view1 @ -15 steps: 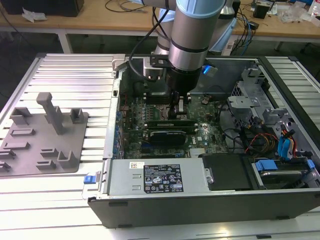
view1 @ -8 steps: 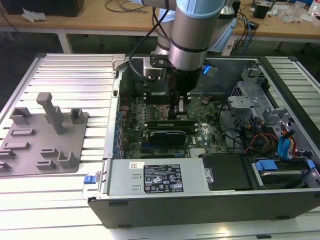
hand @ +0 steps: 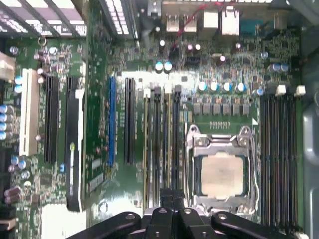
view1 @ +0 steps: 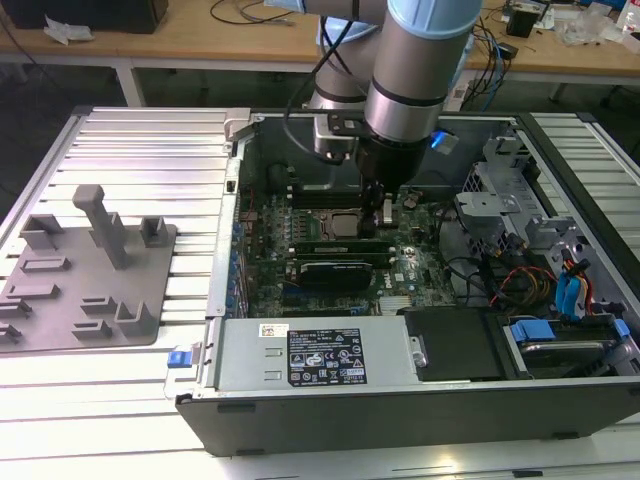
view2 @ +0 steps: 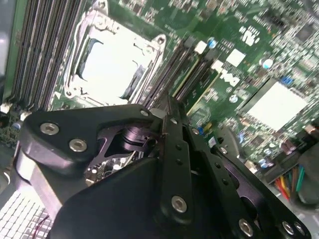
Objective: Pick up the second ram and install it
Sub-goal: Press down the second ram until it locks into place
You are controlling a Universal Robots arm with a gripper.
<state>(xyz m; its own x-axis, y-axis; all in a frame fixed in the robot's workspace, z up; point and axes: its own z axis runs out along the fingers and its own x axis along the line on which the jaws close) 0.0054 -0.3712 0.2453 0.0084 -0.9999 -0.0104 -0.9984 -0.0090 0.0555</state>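
The gripper [view1: 385,215] was down inside the open computer case [view1: 400,400], right over the motherboard [hand: 99,164]. In the second wrist view its black fingers [view2: 174,149] looked pinched together, tips nearly touching above the memory slots [view2: 192,69] next to the CPU socket [view2: 112,59]. Honestly couldn't tell if there was anything clamped between them or if they were just closed on nothing.

The second ram [hand: 175,144] seemed to be sitting in the slot bank just beside the socket, standing on edge in line with the gripper [hand: 172,199] tips in the first wrist view. There were sticks in neighbouring slots too, so which one was which was a bit hard to call. The processor [hand: 222,172] sat in its socket with the silver top showing, and a black expansion card [hand: 75,149] stood in a slot well off to the other side of the ram bank.

In the exterior view, the grey parts tray [view1: 85,270] lay on the ribbed table [view1: 150,150] at the exterior view's left of the case, and the power supply [view1: 315,355] sat along the near edge.
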